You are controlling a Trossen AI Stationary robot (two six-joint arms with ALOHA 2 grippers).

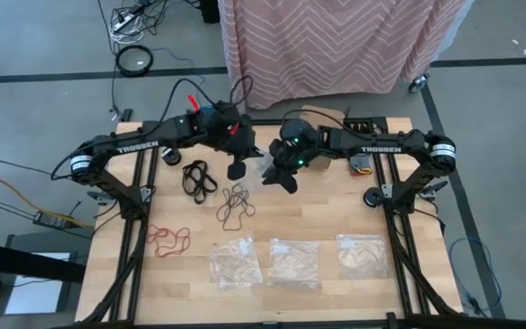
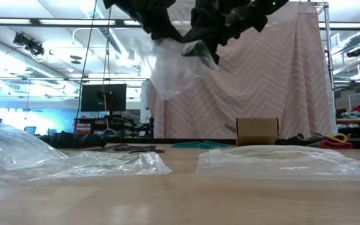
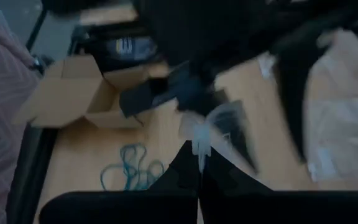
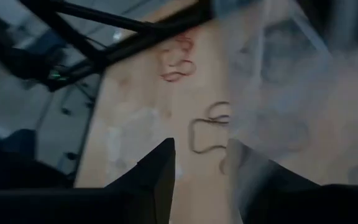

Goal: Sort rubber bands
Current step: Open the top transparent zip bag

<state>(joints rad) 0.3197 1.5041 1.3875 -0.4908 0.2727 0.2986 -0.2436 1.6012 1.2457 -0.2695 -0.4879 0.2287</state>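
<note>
A clear plastic bag (image 1: 265, 164) hangs in the air over the table's far middle, between my two grippers. My left gripper (image 1: 237, 170) is shut on it. My right gripper (image 1: 288, 181) stands open just right of the bag, and in the right wrist view the clear film (image 4: 272, 93) lies over one of its fingers. On the table lie rubber bands in clusters: black (image 1: 199, 178), dark brown (image 1: 236, 206), red (image 1: 168, 240) and teal (image 3: 129, 174). My left gripper pinches a bunched bit of the bag's thin film (image 3: 199, 146) between its two shut fingers. It comes slanting down from the table's left. The bag (image 2: 167, 69) hangs below the fingers, clear of the table. Whether my right gripper touches the film, I cannot tell.
Three flat clear bags lie in a row near the table's front edge (image 1: 236, 263) (image 1: 295, 262) (image 1: 362, 255). A small open cardboard box (image 3: 79, 93) stands at the far side. A pink patterned cloth (image 1: 336, 41) hangs beyond the table.
</note>
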